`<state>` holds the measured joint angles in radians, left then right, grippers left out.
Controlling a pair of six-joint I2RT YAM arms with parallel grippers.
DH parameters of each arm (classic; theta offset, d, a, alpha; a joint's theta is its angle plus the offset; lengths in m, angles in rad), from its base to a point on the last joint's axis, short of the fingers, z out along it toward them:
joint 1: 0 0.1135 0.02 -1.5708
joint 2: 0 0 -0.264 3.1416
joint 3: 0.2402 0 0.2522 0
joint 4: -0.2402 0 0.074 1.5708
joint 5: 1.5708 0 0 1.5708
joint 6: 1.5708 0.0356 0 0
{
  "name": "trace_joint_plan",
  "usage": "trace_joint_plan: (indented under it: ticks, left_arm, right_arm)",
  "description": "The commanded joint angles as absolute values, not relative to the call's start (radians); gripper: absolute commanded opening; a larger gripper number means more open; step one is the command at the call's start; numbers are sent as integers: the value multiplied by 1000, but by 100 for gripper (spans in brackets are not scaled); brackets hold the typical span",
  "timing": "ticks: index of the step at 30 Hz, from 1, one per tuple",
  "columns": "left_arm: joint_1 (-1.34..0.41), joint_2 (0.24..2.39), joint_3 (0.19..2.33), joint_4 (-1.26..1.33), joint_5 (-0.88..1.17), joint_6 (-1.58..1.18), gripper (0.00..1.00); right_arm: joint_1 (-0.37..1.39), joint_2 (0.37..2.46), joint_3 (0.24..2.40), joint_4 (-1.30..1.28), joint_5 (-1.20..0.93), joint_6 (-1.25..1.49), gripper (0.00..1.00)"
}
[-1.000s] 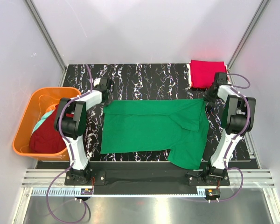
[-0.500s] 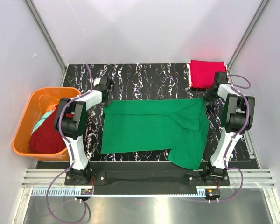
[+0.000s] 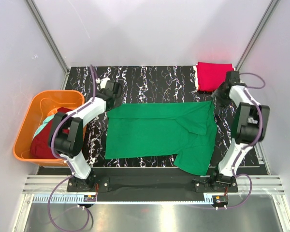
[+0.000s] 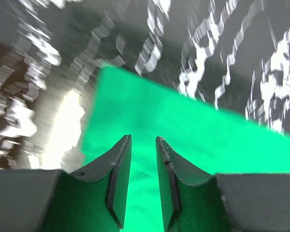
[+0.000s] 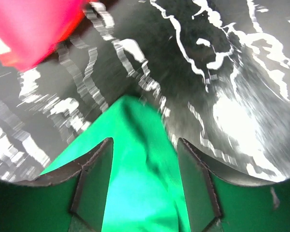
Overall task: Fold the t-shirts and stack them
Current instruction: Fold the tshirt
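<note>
- Green tee (image 3: 154,130) lies spread flat on the black marbled table (image 3: 150,79), btwn the two arms. Its right end is doubled over, w/ a flap reaching toward the near edge.
- Left gripper (image 4: 143,139) sits over the tee's far-left corner. Jaws stand a narrow gap apart w/ nothing pinched btwn them, so we read it as let go.
- Right gripper (image 5: 145,141) sits over the far-right corner. Jaws are spread wide and the cloth lies loose beneath, not gripped.
- Red tee (image 3: 213,75) is folded at the table's far-right corner, just beyond the right gripper and apart from the green one.
- Orange basket (image 3: 24,130), left of the table, holds the maroon tee (image 3: 41,146) & a pale teal garment (image 3: 45,126), touching each other.
</note>
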<state>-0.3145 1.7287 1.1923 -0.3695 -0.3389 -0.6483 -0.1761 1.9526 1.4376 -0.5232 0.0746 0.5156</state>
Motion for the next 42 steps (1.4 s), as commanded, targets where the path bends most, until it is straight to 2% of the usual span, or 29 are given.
trace_joint_plan:
  ticks: [1,3,8,12,19,25,27,28,33,35,42]
  left_arm:
    - [-333,1742,1144,-330,-259,-666,31]
    - [-333,1775,1129,-325,-247,-672,31]
    - [-301,1877,1190,-388,-252,-664,31]
    - [-269,1917,1245,-419,-227,-643,31]
    - [-195,1953,1305,-468,-202,-583,30]
    - [-235,1867,1266,-437,-202,-614,31]
    - [-270,1800,1244,-423,-213,-624,33]
    - [-284,1775,1226,-414,-228,-627,33]
    - [-365,1643,1180,-400,-264,-641,35]
    - [-397,1605,1144,-391,-270,-643,35]
    - [-475,1477,1039,-342,-279,-666,37]
  right_arm:
    - [-146,1728,1384,-580,62,463,63]
    - [-129,1649,1327,-581,-47,482,64]
    - [-5,1513,1112,-517,-144,503,62]
    - [161,1502,1054,-546,-79,500,62]
    - [213,1402,984,-587,-71,517,60]
    - [261,1440,962,-589,-90,512,58]
    - [282,1433,939,-546,-143,554,54]
    - [291,1430,914,-537,-149,570,47]
    - [311,1434,859,-500,-78,618,46]
    - [313,1417,842,-494,-49,646,39]
    - [313,1425,790,-381,-5,689,39]
